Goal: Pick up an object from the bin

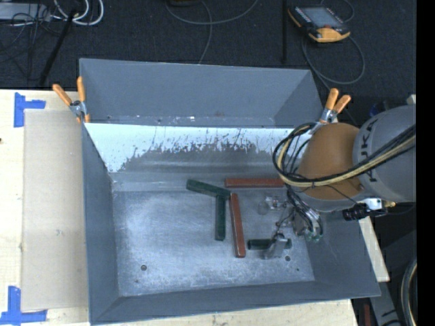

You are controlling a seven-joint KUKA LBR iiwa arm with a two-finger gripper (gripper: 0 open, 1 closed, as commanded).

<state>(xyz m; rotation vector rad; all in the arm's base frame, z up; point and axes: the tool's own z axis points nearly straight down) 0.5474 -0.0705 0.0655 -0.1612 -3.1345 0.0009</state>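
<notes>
At least five loose things, Jo, as I count them on the floor of the bin (136, 250). Start on the left for me.

Furthest left are two dark green bars, Sam. One slants up to the left and the other runs down the view. They lie flat, which is how I'd expect a loose thing to rest on a bare floor.

And beside it?

Two brown bars, just to the right. One is almost parallel to a green one, and the other runs right along the back of the floor. Whether the green and brown bars touch at the corner I cannot tell.

Then the one that matters?

The small dark bar (257, 244), in the lower right part of the floor. Its long axis runs left to right across the view. The left end points at the foot of the nearer brown bar, close to it, and the right end meets the gripper (279, 242). Further up the view lies a small grey bit (272, 202).

Is it held?

I cannot tell whether the gripper is open or closed, nor whether the bar is in it. The arm (326, 161) leans in over the right wall, so I judge the gripper sits low at that right end because it is the nearest end and clear of the brown bars
</notes>
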